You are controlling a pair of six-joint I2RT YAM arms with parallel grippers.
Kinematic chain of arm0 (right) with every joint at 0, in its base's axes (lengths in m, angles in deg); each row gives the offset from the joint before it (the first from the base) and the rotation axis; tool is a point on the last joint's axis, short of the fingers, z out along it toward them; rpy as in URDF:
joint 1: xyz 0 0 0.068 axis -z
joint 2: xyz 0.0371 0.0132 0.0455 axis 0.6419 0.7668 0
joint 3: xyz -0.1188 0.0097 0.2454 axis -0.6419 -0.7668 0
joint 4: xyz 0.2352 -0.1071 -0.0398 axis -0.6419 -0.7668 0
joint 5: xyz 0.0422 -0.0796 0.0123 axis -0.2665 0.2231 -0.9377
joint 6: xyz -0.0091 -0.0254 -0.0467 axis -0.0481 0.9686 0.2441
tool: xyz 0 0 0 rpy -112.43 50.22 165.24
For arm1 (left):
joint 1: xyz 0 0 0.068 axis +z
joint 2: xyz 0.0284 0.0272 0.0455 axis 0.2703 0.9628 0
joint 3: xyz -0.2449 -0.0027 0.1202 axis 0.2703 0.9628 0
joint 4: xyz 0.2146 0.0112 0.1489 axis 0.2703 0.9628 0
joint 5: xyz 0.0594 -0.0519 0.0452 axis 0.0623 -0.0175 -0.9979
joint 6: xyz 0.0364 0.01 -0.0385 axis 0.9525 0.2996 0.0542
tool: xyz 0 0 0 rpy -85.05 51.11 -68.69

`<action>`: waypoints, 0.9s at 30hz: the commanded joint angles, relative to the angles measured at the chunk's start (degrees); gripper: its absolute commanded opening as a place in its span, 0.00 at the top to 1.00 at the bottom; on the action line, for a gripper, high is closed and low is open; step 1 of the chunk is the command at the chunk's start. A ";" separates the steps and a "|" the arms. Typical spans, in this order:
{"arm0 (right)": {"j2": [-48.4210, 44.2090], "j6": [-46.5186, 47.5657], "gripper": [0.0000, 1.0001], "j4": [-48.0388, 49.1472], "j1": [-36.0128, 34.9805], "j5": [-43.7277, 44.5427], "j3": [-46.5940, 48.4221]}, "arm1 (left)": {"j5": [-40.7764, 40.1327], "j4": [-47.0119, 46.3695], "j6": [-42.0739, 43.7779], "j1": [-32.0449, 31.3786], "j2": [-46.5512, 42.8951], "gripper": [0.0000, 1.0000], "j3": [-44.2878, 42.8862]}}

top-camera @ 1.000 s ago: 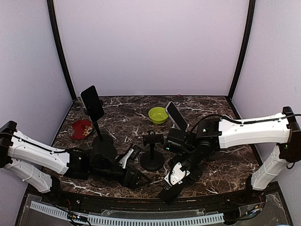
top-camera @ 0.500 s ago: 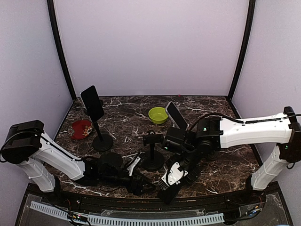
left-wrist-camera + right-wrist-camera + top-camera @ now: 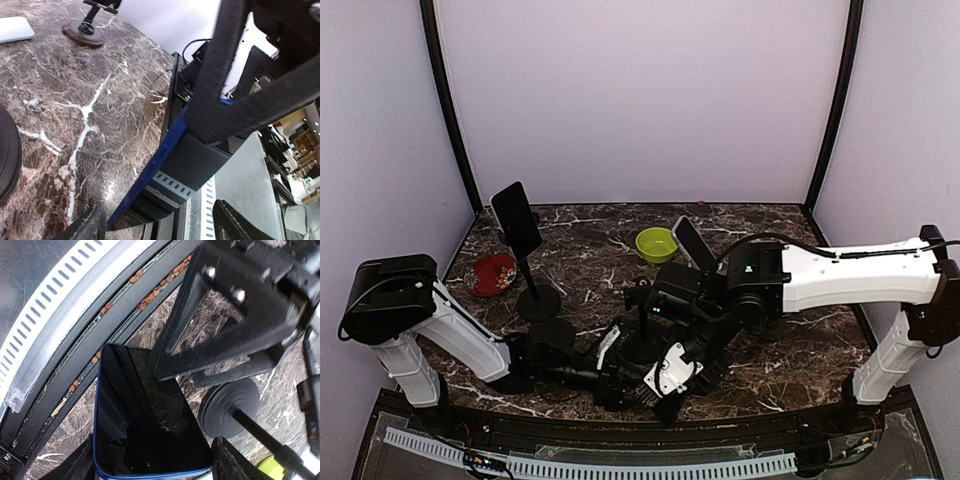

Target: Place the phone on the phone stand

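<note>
The phone (image 3: pixel 150 425) has a black screen and a blue rim. It is in the air over the front edge of the table, tilted up, as its blue edge (image 3: pixel 160 155) shows in the left wrist view. My right gripper (image 3: pixel 150 467) has a finger on each long side of it and is shut on it. My left gripper (image 3: pixel 160 225) is open, its fingertips wide apart around the phone's lower end. In the top view both grippers, left (image 3: pixel 625 385) and right (image 3: pixel 658 392), meet and hide the phone. The empty phone stand (image 3: pixel 645 298) is just behind them, and its round base (image 3: pixel 227 407) lies beside the phone.
A stand holding a black phone (image 3: pixel 517 220) is at the back left, and another propped phone (image 3: pixel 692 245) is right of centre. A green bowl (image 3: pixel 656 244) and a red plate (image 3: pixel 493 274) sit further back. The table's front rail (image 3: pixel 60 325) is right beside the phone.
My right gripper has moved left along the front edge to meet my left gripper. My left arm has swung its gripper right, toward the front centre.
</note>
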State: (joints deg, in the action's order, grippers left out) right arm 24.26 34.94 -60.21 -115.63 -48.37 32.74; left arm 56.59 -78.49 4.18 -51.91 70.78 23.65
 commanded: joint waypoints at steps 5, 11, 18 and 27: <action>1.22 -1.04 0.61 -1.17 -0.95 -2.10 4.75 | 11.25 -4.34 2.43 2.22 3.48 0.27 -4.45; 1.53 -1.45 0.62 -2.67 -1.19 -4.46 6.78 | 12.82 -4.39 4.90 2.72 3.35 0.28 -5.17; 1.01 -3.55 0.52 0.62 -0.43 -1.06 1.64 | 9.83 -4.27 5.12 2.72 -0.64 0.30 -2.12; -0.35 -6.42 0.47 5.13 0.49 1.43 -5.52 | 10.56 3.95 8.01 1.88 -1.76 0.31 -4.64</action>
State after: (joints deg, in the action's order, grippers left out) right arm 25.36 30.15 -57.85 -115.63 -47.89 28.37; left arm 66.49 -78.03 10.06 -49.51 70.47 20.59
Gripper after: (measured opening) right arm 0.570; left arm 0.689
